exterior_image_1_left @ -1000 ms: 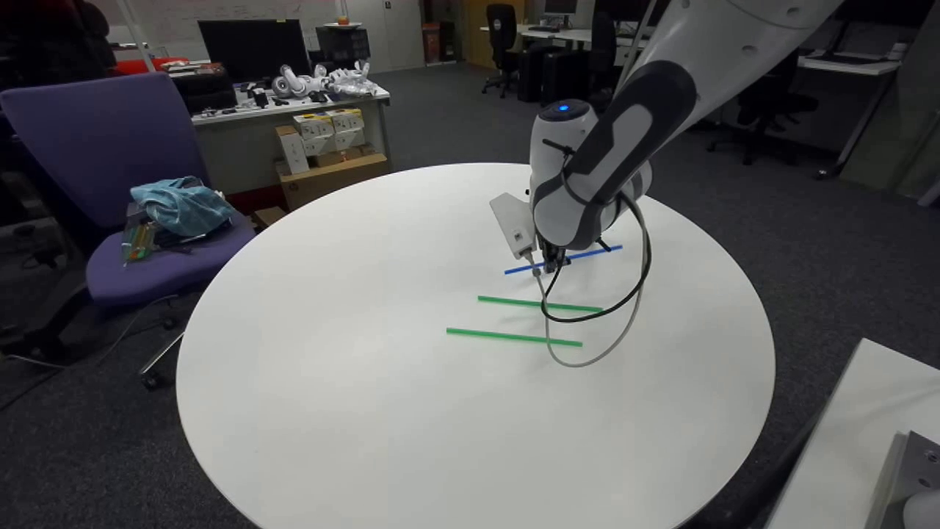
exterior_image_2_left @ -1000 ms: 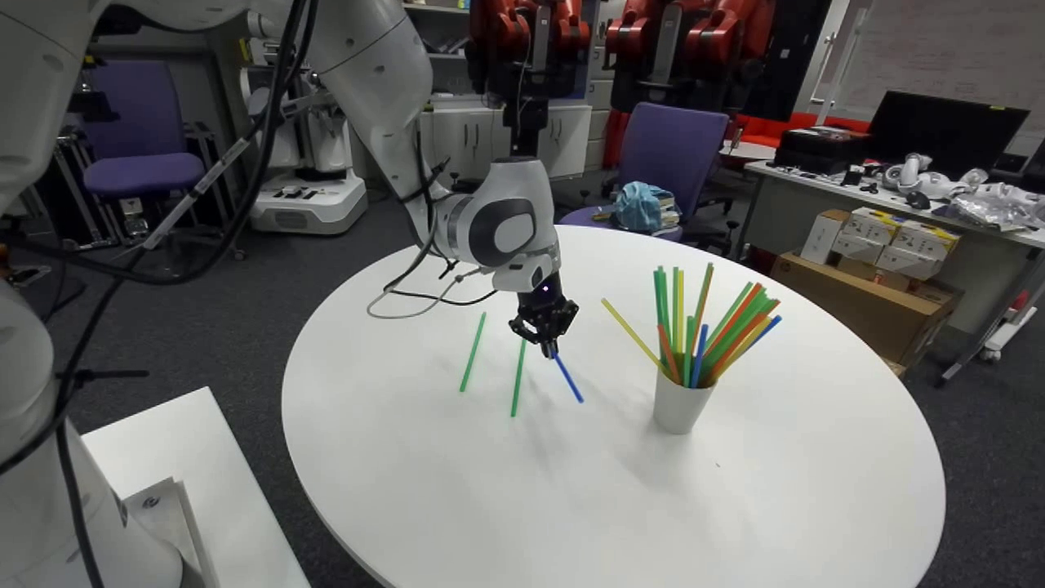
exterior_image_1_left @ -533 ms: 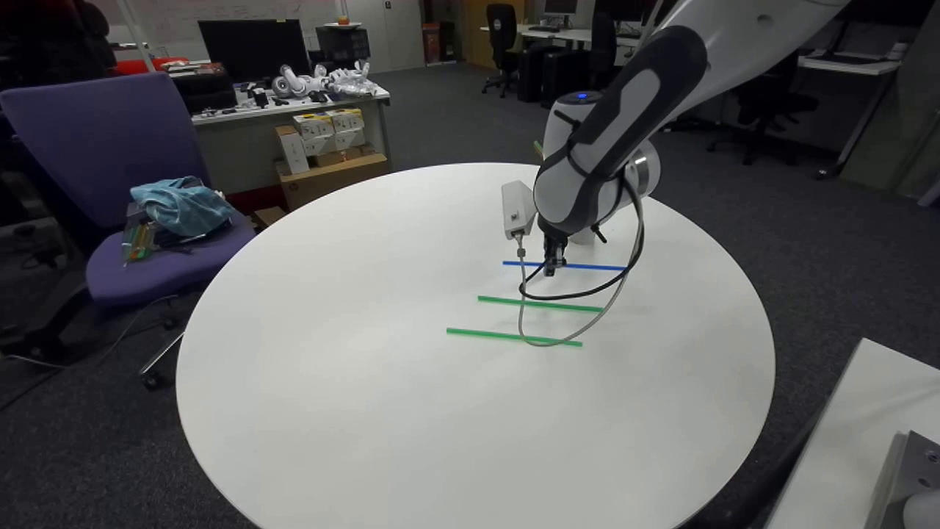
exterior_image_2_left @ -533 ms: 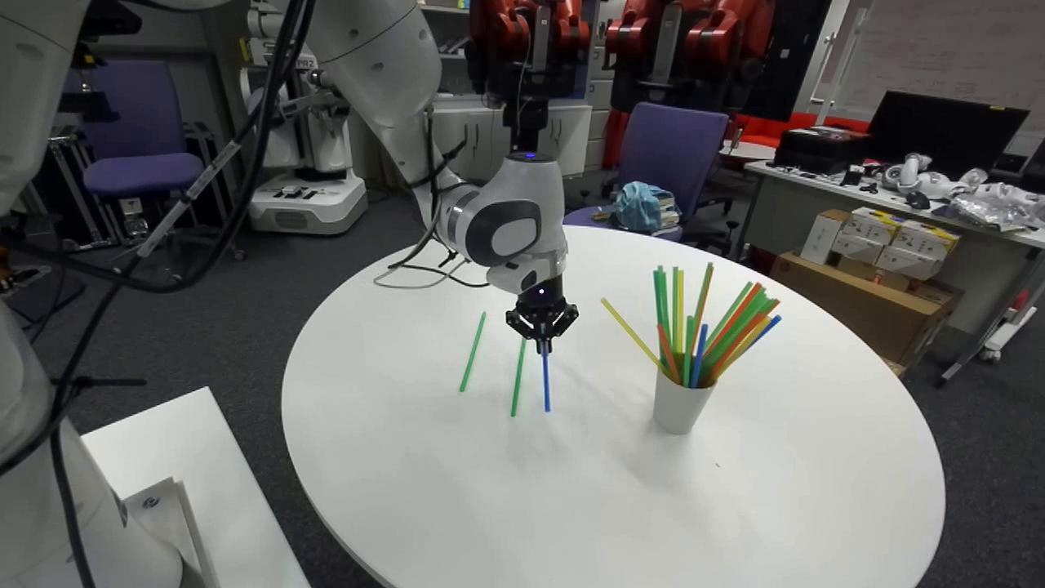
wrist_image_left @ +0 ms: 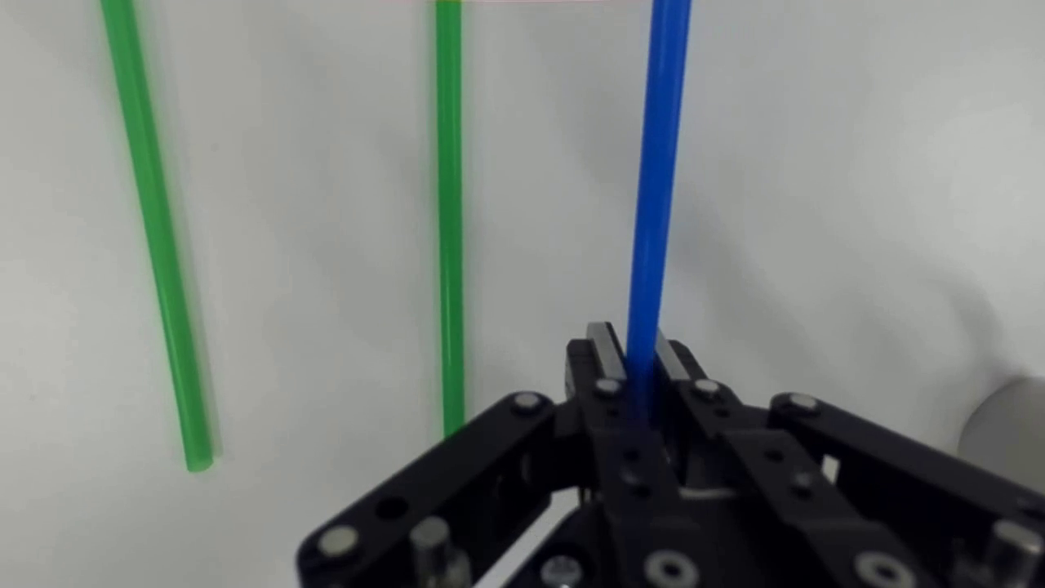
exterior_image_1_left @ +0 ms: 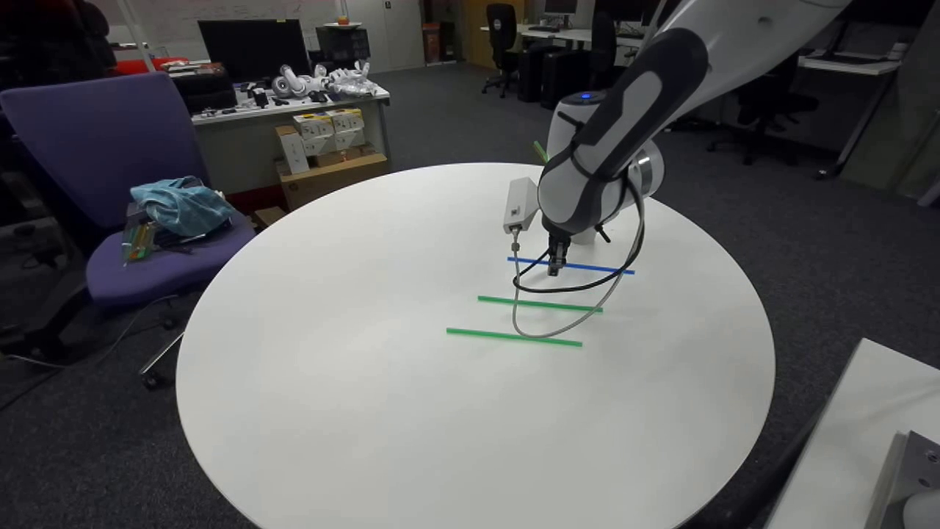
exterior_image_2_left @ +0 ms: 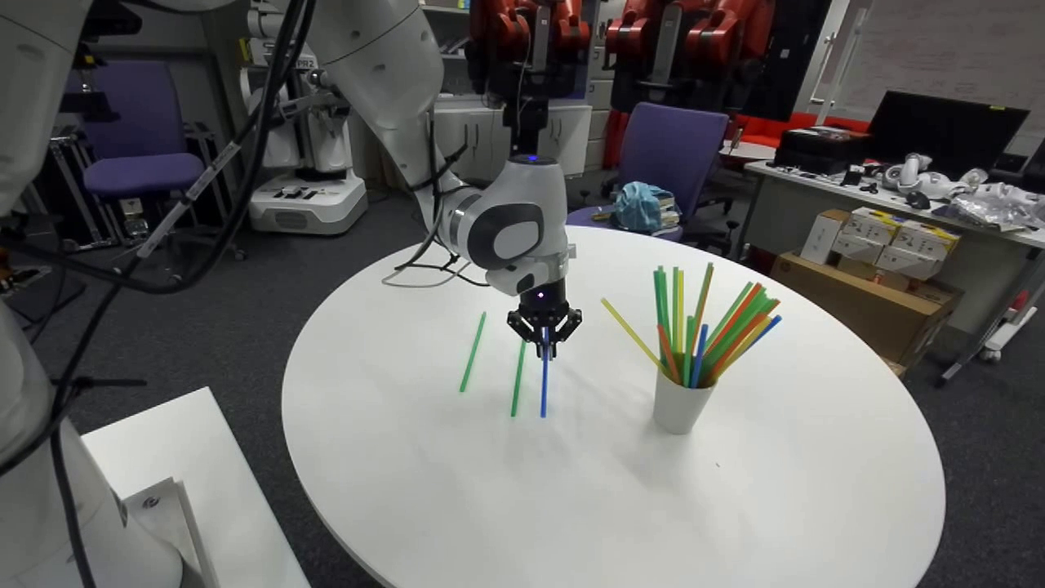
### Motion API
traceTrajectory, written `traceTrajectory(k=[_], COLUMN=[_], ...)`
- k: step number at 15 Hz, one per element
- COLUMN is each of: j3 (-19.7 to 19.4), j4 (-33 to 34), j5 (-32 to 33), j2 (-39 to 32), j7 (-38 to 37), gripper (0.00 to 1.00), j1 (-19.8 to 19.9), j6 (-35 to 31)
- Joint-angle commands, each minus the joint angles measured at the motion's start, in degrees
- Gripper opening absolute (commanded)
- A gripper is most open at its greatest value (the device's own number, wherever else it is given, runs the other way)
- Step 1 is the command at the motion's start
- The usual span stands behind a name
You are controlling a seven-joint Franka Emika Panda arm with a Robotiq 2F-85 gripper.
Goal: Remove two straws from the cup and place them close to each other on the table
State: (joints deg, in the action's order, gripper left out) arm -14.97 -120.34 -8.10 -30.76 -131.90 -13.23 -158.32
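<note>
The white cup (exterior_image_2_left: pixel 679 408) stands upright on the round white table (exterior_image_2_left: pixel 775 506), holding many coloured straws (exterior_image_2_left: pixel 735 336). In an exterior view the arm mostly hides the cup (exterior_image_1_left: pixel 585 237); its edge shows in the wrist view (wrist_image_left: pixel 1008 433). Two green straws (wrist_image_left: pixel 155 212) (wrist_image_left: pixel 451 204) lie on the table, roughly side by side. My gripper (exterior_image_2_left: pixel 545 353) is opening around a blue straw (exterior_image_2_left: pixel 544 392) near its middle. The straw is low over the table, roughly parallel to the nearer green straw; I cannot tell if it touches. In the wrist view the blue straw (wrist_image_left: pixel 660 147) runs between the fingertips (wrist_image_left: pixel 635 339).
A yellow straw (exterior_image_2_left: pixel 630 331) leans far out of the cup towards the gripper. Cables (exterior_image_1_left: pixel 640 242) loop from the wrist down over the green straws in an exterior view. A purple chair (exterior_image_1_left: pixel 95 139) stands beside the table, and a white side table (exterior_image_1_left: pixel 844 441) is near its edge.
The gripper has turned, swinging the blue straw from slanted to nearly parallel with the green straws. Its end has come closer to the nearer green straw. The green straws and cup have not moved.
</note>
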Motion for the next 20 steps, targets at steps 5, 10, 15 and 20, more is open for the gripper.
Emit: traceTrajectory(k=[5,10,15,20], j3=[1.2,4.3,7.8,7.9], j4=[-2.8,-2.5,-1.4,-1.0], j5=[3.7,4.2,1.2,0.9], j2=[2.5,2.5,1.5,1.2], j7=[0.6,6.1,11.8,12.7], gripper=[0.73,1.00,1.00,1.00], j1=[0.5,3.5,7.3,8.5], j6=[-0.6,1.3,7.0,9.8])
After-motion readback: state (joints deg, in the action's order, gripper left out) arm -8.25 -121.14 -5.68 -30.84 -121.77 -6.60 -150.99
